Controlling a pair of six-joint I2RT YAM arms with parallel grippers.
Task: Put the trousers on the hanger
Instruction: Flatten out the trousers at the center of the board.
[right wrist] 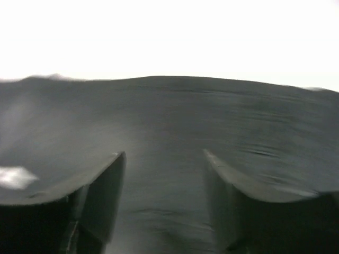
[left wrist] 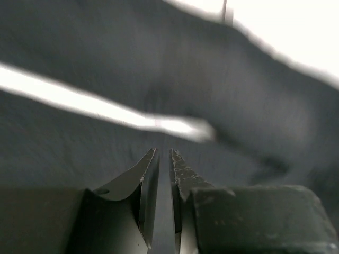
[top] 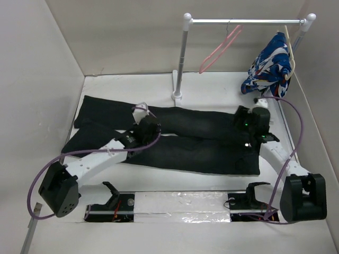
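Note:
The black trousers [top: 201, 143] lie flat across the table, legs to the left and waist to the right. The pink hanger [top: 220, 48] hangs on the rail at the back, apart from both arms. My left gripper [top: 150, 126] is over the middle of the legs. In the left wrist view it [left wrist: 163, 151] has its jaws nearly together, well above the dark fabric [left wrist: 79, 143], near the white slit between the two legs [left wrist: 106, 108]. My right gripper [top: 248, 123] is over the waist end. In the right wrist view it [right wrist: 164, 154] is open, well above the fabric [right wrist: 169, 116].
A blue, white and red patterned garment [top: 267, 71] hangs at the right end of the rail [top: 243, 21]. The rail's white post [top: 180, 63] stands just behind the trousers. Walls close in the table on the left, back and right.

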